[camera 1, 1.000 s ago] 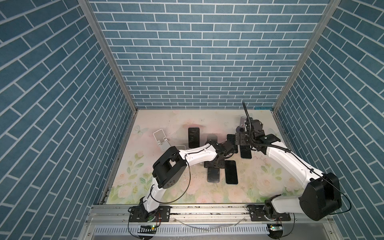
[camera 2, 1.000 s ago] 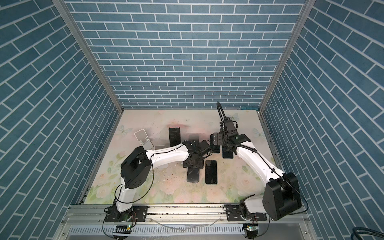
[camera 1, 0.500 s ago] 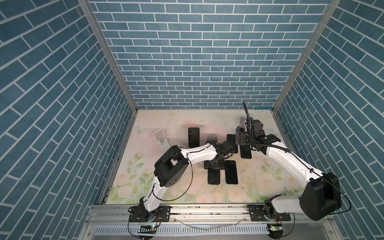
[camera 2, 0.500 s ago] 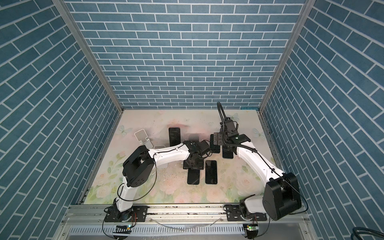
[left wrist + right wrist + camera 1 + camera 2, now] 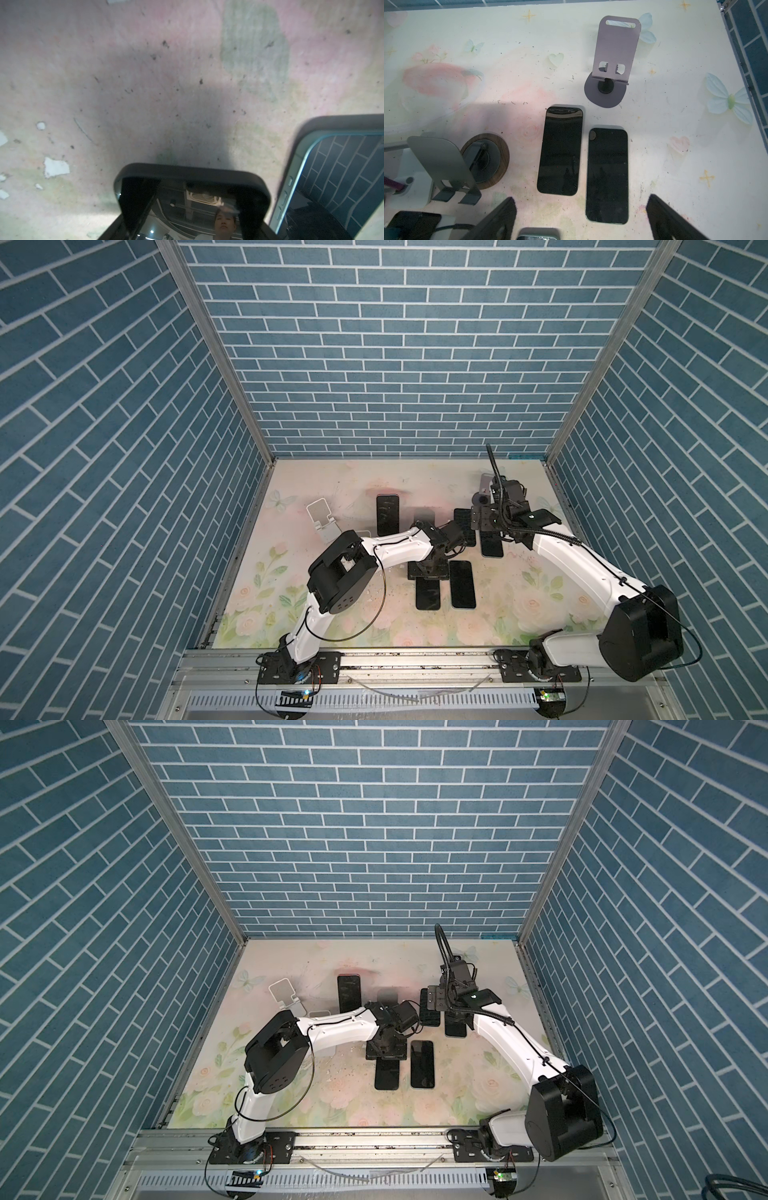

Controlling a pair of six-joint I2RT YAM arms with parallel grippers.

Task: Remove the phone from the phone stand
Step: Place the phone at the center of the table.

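Okay, in both top views the phone [image 5: 428, 595] [image 5: 387, 1075] lies level, screen up, long axis running toward the back wall [image 5: 395, 364], parallel to and just beside the pale-rimmed phone [image 5: 462, 584]. Left arm [image 5: 395, 549] reaches low across, wrist bent down, left gripper [image 5: 430, 570] over the phone's far end. Right arm [image 5: 573, 560] stretched forward, right gripper [image 5: 490, 531] beyond the pale-rimmed phone. Left wrist: jaws pinch the phone [image 5: 193, 199] by its long edges. Right wrist: right gripper [image 5: 581, 220] jaws spread wide above the surface [image 5: 675, 166].
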